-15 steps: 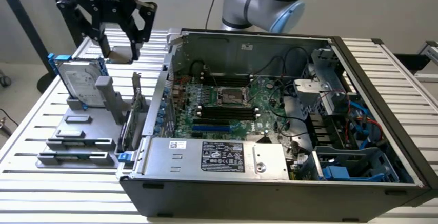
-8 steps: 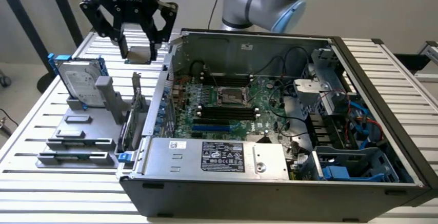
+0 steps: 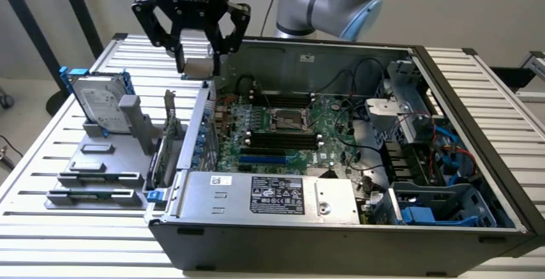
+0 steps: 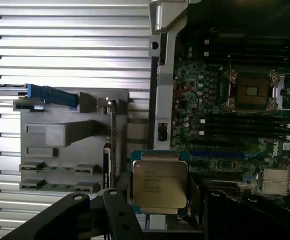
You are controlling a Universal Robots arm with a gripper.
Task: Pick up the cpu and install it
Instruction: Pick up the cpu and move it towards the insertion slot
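Two fingers (image 3: 226,36) of the gripper (image 3: 199,62) stand fairly wide, clamped on the cpu (image 4: 160,186): flat, square, dull silver top, faint print, darker rim, up over the computer case (image 3: 341,228) wall.

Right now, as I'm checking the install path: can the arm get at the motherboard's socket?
Probably yes. The case is open on top, and nothing seems to lie over the socket; the pincer, holding the cpu, hangs above the case's edge.

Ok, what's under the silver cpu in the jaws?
The grey metal case wall and green motherboard show beside the flat silver square cpu; directly beneath is covered.
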